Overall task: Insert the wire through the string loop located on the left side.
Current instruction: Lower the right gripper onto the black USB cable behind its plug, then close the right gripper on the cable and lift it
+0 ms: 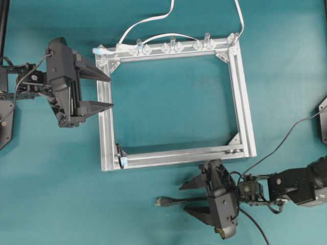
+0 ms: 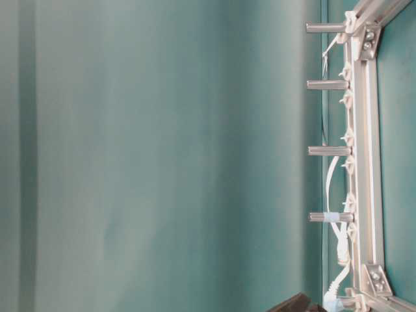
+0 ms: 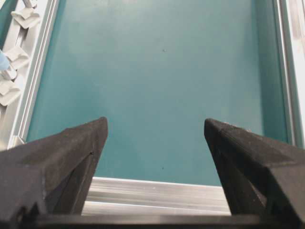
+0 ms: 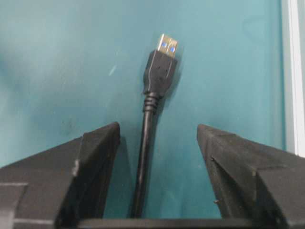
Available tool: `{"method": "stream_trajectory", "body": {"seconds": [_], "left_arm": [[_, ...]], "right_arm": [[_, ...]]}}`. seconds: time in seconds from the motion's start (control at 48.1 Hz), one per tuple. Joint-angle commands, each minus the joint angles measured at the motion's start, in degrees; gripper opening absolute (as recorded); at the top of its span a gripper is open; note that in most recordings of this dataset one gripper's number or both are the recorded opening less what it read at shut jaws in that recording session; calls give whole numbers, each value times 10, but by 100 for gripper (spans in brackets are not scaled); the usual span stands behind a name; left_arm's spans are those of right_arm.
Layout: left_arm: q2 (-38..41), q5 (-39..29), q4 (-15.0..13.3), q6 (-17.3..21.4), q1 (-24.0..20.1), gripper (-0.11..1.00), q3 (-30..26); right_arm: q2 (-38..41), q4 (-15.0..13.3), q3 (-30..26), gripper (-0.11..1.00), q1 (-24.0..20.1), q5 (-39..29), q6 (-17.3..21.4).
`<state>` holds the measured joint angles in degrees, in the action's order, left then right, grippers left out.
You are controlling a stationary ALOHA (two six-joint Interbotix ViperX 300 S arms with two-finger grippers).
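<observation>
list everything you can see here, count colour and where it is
aluminium frame: one, silver, rectangular, flat in the middle of the teal table
clear plastic clips: several, transparent, in a row along the frame's far bar
white cables: two, white, run from the far bar off the top edge
string loop: one, dark with a pale-blue tab, at the frame's near left corner
wire: one, black, USB-style plug pointing left, lying on the table in front of the frame
left gripper: black, open, at the frame's left bar, empty
right gripper: black, open, fingers either side of the wire, not closed on it
</observation>
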<state>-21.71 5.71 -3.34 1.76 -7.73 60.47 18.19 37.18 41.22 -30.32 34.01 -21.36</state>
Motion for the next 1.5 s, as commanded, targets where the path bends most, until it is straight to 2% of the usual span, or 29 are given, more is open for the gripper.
{"method": "stream_trajectory", "body": {"seconds": [0.0,0.519,0.582,0.727,0.79,0.873,1.475], "left_arm": [[-6,2,2,0,2,87,-6],[-6,2,3,-1,2,87,-9],[-6,2,2,0,1,87,-9],[-6,2,2,-1,1,87,-9],[-6,2,2,-1,1,87,-9],[-5,2,2,-1,2,87,-9],[-6,2,2,-1,2,87,-8]], "right_arm": [[-10,0,-10,71,-3,-4,0],[-10,0,-8,69,-3,-7,1],[-9,0,-7,60,-3,-7,1],[-5,0,-7,20,-3,-33,1],[-5,1,-10,7,-2,-54,1],[-5,1,-10,6,-2,-71,0],[-21,-2,-22,6,-2,-65,-4]]}}
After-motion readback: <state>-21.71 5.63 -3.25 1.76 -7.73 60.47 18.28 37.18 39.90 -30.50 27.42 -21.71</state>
